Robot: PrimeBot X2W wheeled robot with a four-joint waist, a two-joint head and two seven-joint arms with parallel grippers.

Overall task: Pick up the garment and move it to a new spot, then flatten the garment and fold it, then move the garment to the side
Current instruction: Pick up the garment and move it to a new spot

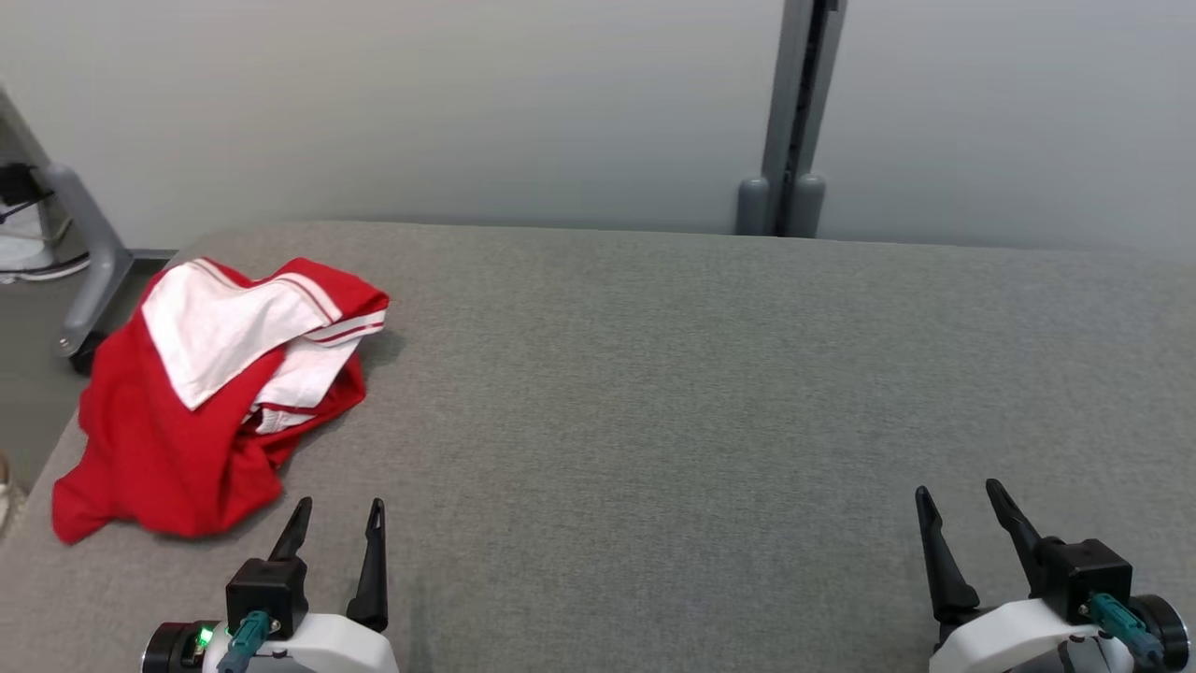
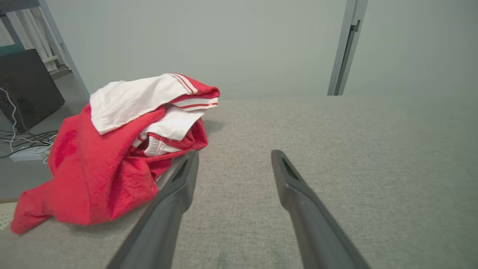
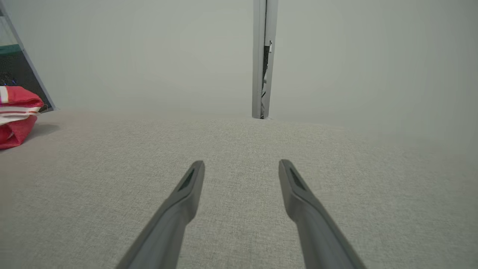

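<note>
A crumpled red and white garment [image 1: 210, 393] lies in a heap near the left edge of the grey table [image 1: 701, 393]. In the left wrist view the garment [image 2: 112, 149] sits just left of the fingers. My left gripper [image 1: 338, 507] hovers open at the lower left, just to the right of the heap's near end, nothing between its fingers. Far off at the lower right, my right gripper [image 1: 958, 491] is open too and holds nothing. The right wrist view catches an edge of the garment [image 3: 16, 116] at far left, with the right gripper [image 3: 242, 164] over bare cloth.
A grey upright post [image 1: 792, 121] stands against the pale wall behind the table's far edge. A grey frame leg [image 1: 89, 262] and floor clutter lie beyond the table's left edge. A dark panel and cables [image 2: 26, 112] sit on the floor to the left.
</note>
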